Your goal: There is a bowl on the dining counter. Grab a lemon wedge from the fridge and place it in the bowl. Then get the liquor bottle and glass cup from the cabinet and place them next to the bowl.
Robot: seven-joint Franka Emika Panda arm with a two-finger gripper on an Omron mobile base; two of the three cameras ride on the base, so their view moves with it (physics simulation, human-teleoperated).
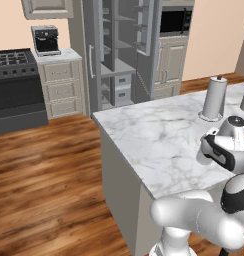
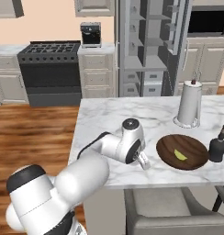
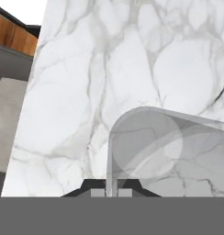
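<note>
On the counter (image 2: 104, 119) the wedge (image 2: 180, 155) lies in the bowl (image 2: 171, 148), bottle (image 2: 218, 146) just right, roll (image 2: 188, 105) behind, and the cup (image 3: 169, 147) seemingly left of the bowl.

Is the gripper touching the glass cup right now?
Touching: the hand view shows the gripper shut on the glass cup rim, fingertips on either side.

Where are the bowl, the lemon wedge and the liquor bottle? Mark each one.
bowl (image 2: 171, 146): right base view, bare dark wood inside, left of centre.
lemon wedge (image 2: 180, 155): right base view, middle of the yellow-green wedge.
liquor bottle (image 2: 218, 149): right base view, squat black body below the neck.
</note>
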